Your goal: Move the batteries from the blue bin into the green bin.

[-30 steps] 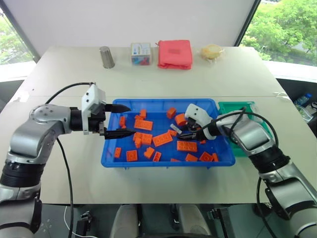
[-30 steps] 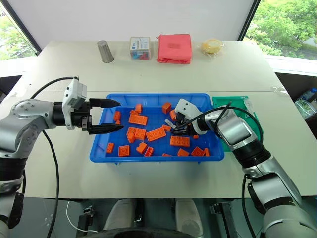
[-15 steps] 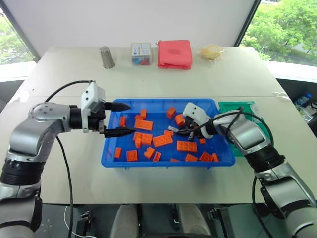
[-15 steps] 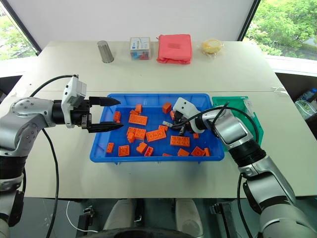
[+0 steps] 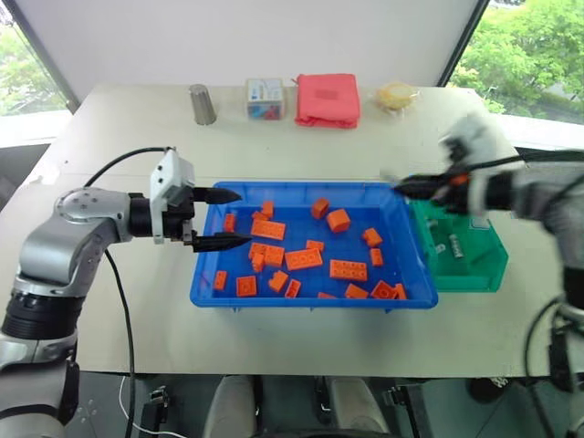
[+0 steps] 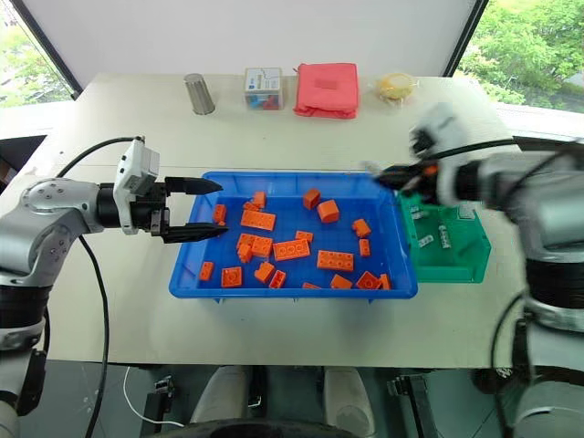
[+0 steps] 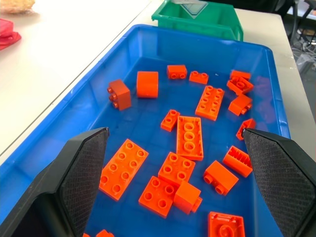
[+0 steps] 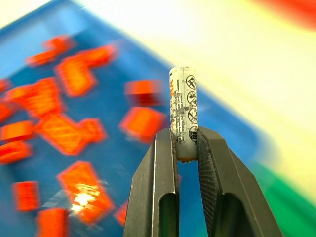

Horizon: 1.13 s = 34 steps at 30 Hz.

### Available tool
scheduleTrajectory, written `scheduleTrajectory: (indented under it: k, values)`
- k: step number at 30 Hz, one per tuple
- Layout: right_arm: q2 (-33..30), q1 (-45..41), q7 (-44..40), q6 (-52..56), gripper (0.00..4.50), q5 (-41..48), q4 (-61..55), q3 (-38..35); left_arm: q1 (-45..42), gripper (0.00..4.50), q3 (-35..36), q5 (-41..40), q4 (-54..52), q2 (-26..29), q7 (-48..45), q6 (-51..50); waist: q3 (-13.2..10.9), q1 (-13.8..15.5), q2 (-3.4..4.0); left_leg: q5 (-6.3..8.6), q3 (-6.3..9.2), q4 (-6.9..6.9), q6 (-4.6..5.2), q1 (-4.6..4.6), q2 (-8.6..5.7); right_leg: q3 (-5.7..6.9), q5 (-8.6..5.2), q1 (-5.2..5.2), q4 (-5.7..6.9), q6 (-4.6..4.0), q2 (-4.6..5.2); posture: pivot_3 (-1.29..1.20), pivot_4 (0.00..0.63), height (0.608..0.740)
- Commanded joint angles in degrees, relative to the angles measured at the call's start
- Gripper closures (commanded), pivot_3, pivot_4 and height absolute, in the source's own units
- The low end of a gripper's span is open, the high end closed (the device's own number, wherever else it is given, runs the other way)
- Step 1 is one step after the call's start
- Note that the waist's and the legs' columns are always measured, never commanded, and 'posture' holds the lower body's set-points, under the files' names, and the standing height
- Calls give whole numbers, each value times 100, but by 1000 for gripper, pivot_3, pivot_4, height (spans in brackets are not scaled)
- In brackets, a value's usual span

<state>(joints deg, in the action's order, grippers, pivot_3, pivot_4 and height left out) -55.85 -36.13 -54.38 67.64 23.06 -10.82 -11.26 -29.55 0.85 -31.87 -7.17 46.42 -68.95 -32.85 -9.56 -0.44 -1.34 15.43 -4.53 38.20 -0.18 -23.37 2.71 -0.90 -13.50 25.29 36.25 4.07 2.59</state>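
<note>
**Battery lifted over the tray's edge**

The right gripper [image 8: 186,148] is clamped on a battery [image 8: 183,111], raised above the blue bin's [image 5: 301,297] right rim beside the green bin [image 5: 474,274]. The left gripper [image 5: 224,219] hovers spread apart over the tray's left end among orange bricks [image 5: 301,258].

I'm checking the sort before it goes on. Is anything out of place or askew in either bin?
Nothing stands out. The blue bin holds loose orange bricks, and I see no batteries among them. A few batteries lie in the green bin. The right gripper holds one battery.
</note>
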Motion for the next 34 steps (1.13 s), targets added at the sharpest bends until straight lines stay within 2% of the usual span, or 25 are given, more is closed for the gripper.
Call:
scheduleTrajectory:
  k: [1,6,12,14,16,20,22,27,34]
  values:
    - [-283,476,178,-12,4475,-1,182,-520,-87,0,25,8,25,-45,-76,148,0,-19,0,0,-1,0,0,0,0,-1,0,0,0,0,0,0,150,740]
    - [-127,1003,398,-65,4475,168,62,-684,-289,0,-108,95,246,-176,-149,218,0,-74,1,0,-9,1,0,12,0,-19,4,3,13,5,-7,0,150,740]
    - [-237,1123,637,-827,1528,-156,282,-354,-498,0,-180,183,443,-247,-237,315,0,-51,1,-3,-5,4,-1,12,2,-18,6,4,19,-3,-13,0,150,740]
    - [-308,1161,340,-2336,1528,-385,692,-529,-490,0,-96,147,441,-199,-270,294,0,-41,2,-3,-7,3,-1,9,1,-19,7,5,15,1,-11,0,150,740]
    - [-361,1238,21,-3270,1528,-433,983,-629,-464,0,-37,133,453,-170,-284,295,0,-36,2,-3,-10,2,0,6,0,-18,12,4,6,11,-9,0,150,740]
    - [-986,1629,-1719,-4530,1528,-208,1933,-830,-395,0,283,3,561,113,-403,211,0,-16,1,-2,-7,0,1,2,1,-14,10,4,3,19,-10,0,150,740]
    - [-1353,1612,-2512,-4862,1528,-155,2725,-782,-352,0,536,-73,690,413,-535,142,-1,-30,2,-2,-10,-1,1,2,1,-14,9,4,1,19,-9,0,150,740]
    - [-1688,1160,-3365,-5591,1528,-431,4260,-359,-210,0,973,-4,1200,1083,-793,288,-2,-91,3,-2,-20,0,1,19,2,-18,2,-1,5,-1,-7,0,150,740]
    - [-1644,826,-3662,-5898,1528,-542,4752,-172,9,0,1432,30,1622,1692,-915,367,-7,-101,13,-3,-31,-1,-1,44,5,-25,1,-6,28,-8,-5,0,150,740]
